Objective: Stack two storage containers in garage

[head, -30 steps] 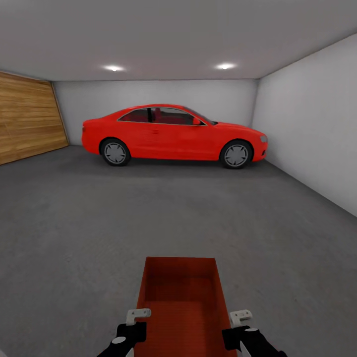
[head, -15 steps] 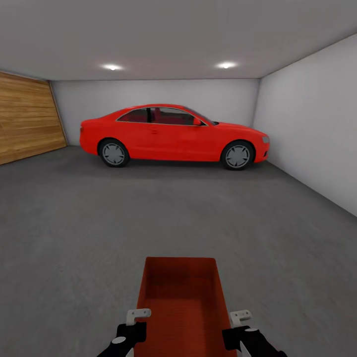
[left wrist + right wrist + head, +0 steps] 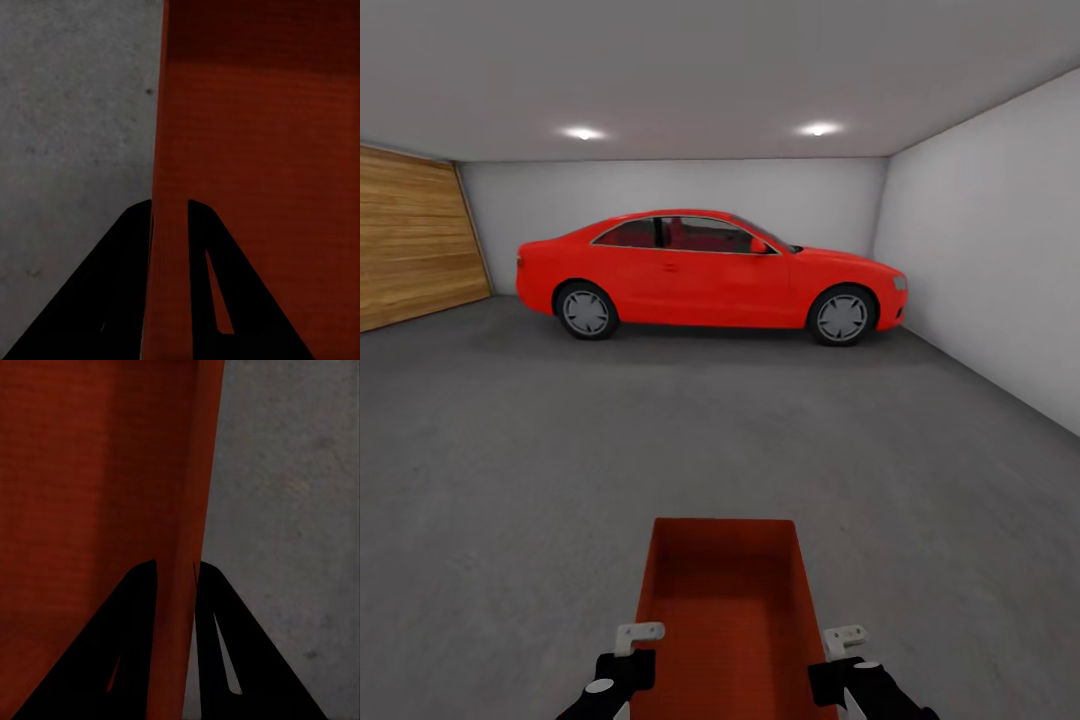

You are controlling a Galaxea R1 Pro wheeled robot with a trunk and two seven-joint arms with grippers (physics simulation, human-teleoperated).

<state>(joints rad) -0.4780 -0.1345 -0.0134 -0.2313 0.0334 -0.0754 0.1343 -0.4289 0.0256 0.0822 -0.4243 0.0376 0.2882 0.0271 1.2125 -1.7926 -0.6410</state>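
Head view: 1 bin (image 3: 725, 600) is sitting low and centre over the grey floor (image 3: 510, 480), with the left tool (image 3: 638, 634) and right tool (image 3: 844, 636) flanking its near end. A red car (image 3: 710, 275) is standing by the far wall.

Left wrist view: the left tool (image 3: 169, 225) is clenching the bin's (image 3: 262, 150) wall.

Right wrist view: the right tool (image 3: 177, 585) is clenching the opposite wall of the bin (image 3: 97, 495).

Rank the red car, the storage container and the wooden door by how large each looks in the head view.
1. Red car: spans the most picture.
2. Storage container: it sits nearest the camera, which enlarges it.
3. Wooden door: cut off by the picture's edge, so its rank against the container is unsure.
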